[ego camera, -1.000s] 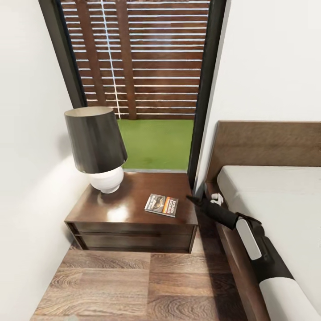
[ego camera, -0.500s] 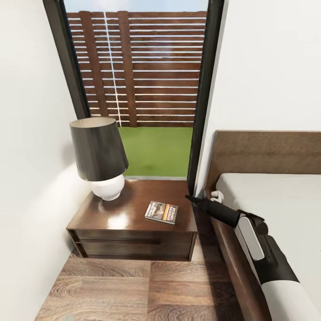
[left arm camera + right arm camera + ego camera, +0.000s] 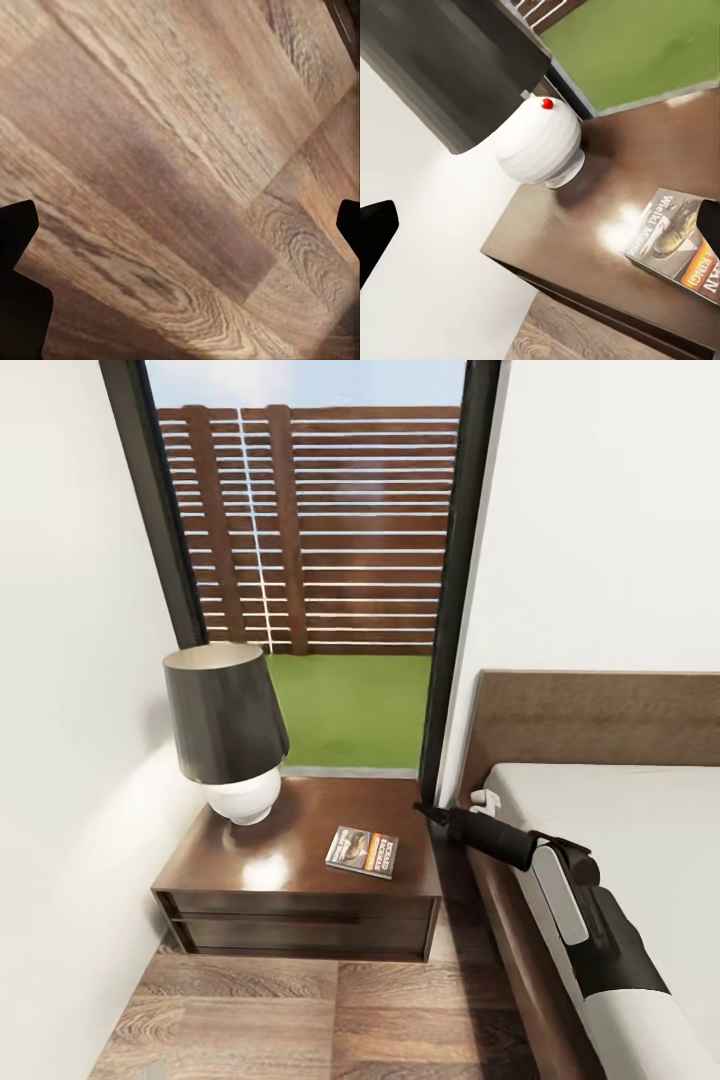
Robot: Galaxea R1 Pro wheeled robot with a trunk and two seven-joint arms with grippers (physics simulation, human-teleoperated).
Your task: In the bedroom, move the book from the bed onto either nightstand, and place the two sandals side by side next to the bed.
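1. Head view: the book lies flat on the glossy top of the nightstand, to the right of the lamp and near the front edge. The right end effector hangs free just beside the nightstand's right edge, between it and the bed. It touches nothing; the book part looks done.

2. Left wrist view: the two finger tips of the left end effector stand wide apart at the picture's edges, so it is released and empty, with bare wood floor under it.

3. Right wrist view: this end effector's tips are also spread far apart, released, with nothing between them. The book's cover and the lamp's white base sit on the nightstand top.

4. My judgement: the next step is the two sandals. The robot must first turn away and find them, then grasp one.
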